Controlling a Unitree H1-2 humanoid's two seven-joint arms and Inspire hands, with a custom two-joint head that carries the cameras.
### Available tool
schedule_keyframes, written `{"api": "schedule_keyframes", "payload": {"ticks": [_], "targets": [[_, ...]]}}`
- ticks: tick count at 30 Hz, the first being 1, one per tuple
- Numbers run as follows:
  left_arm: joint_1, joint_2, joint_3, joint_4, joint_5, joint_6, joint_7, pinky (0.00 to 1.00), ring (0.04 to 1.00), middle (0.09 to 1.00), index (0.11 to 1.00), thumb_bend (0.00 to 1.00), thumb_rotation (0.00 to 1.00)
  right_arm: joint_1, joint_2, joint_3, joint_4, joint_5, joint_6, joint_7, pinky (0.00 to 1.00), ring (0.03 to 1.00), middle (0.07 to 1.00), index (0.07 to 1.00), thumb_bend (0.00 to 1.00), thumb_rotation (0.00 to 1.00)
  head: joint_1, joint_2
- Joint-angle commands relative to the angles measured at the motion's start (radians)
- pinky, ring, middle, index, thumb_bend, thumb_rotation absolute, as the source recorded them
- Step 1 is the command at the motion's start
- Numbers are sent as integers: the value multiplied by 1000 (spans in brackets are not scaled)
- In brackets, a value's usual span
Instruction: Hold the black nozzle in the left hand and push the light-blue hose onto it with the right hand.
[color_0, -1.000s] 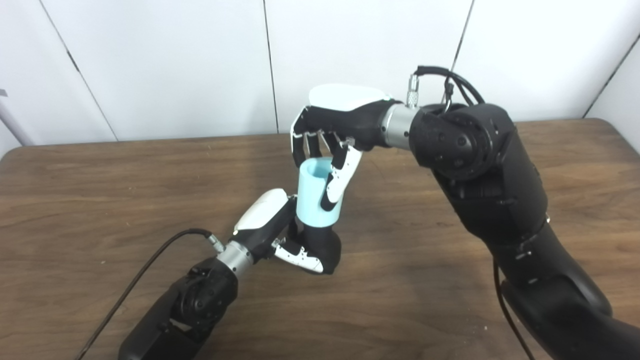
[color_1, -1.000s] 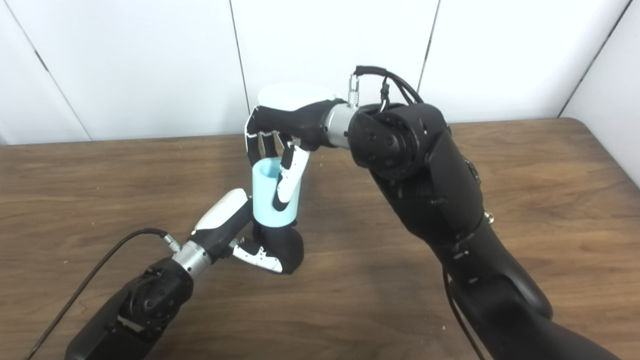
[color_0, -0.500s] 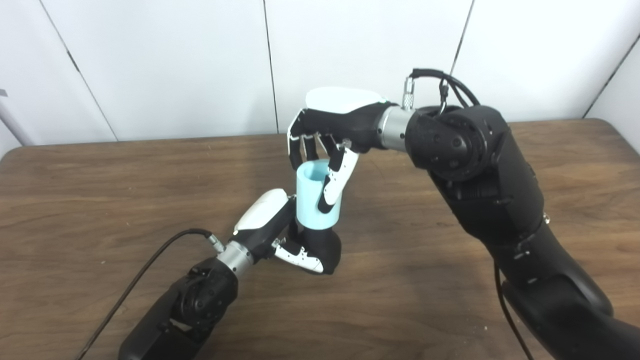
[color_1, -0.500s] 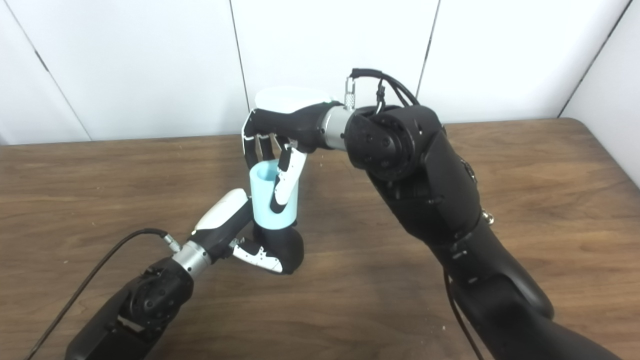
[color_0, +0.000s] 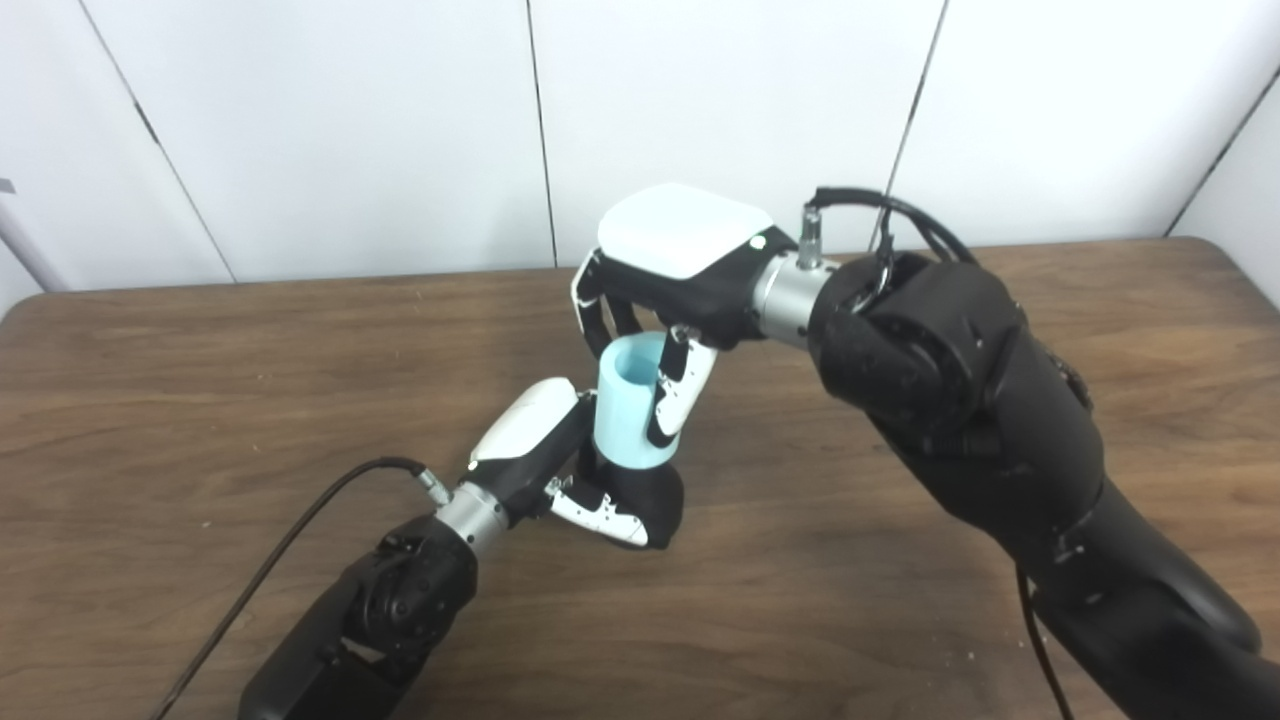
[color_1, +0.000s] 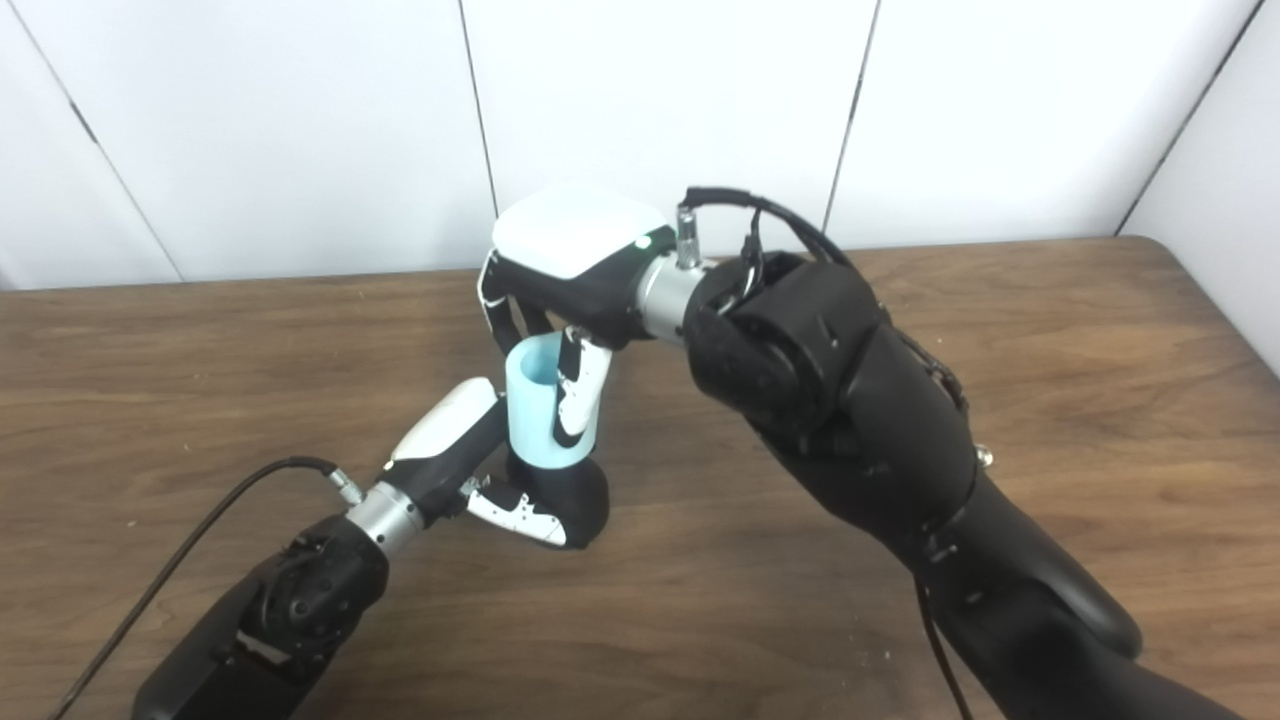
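The black nozzle (color_0: 645, 495) stands on the wooden table (color_0: 200, 420) near its middle, and my left hand (color_0: 560, 465) is shut on it from the left. The light-blue hose (color_0: 625, 405), a short upright tube, sits on the nozzle's top with its open end facing up. My right hand (color_0: 660, 285) reaches in from above and is shut on the hose, thumb down its front side and fingers behind. Where hose and nozzle meet is partly hidden by the fingers (color_1: 575, 400).
My right forearm (color_0: 960, 380) spans the right half of the table. A black cable (color_0: 300, 520) runs from my left wrist to the bottom left. White wall panels (color_0: 350, 130) stand behind the table's far edge.
My right hand has tipped over and come down, its white back now facing up. The hose has slid lower on the nozzle. My left hand has stayed put.
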Motion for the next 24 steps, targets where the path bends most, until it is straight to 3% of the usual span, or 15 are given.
{"api": "schedule_keyframes", "payload": {"ticks": [1, 19, 24], "targets": [[89, 35, -66, 76, 75, 107, -135, 258, 318, 372, 474, 514, 88, 6, -9, 11, -21, -65, -49, -29, 52, 135, 438, 474, 530, 0, 0, 1], [88, 38, -66, 71, 72, 110, -140, 267, 320, 374, 474, 515, 88, 61, 38, -1, 37, -102, -74, -12, 58, 142, 397, 474, 525, 0, 0, 4], [87, 37, -68, 71, 75, 113, -142, 266, 320, 374, 474, 515, 88, 72, 51, -2, 66, -93, -77, -33, 61, 145, 433, 476, 530, 0, 2, 7]]}}
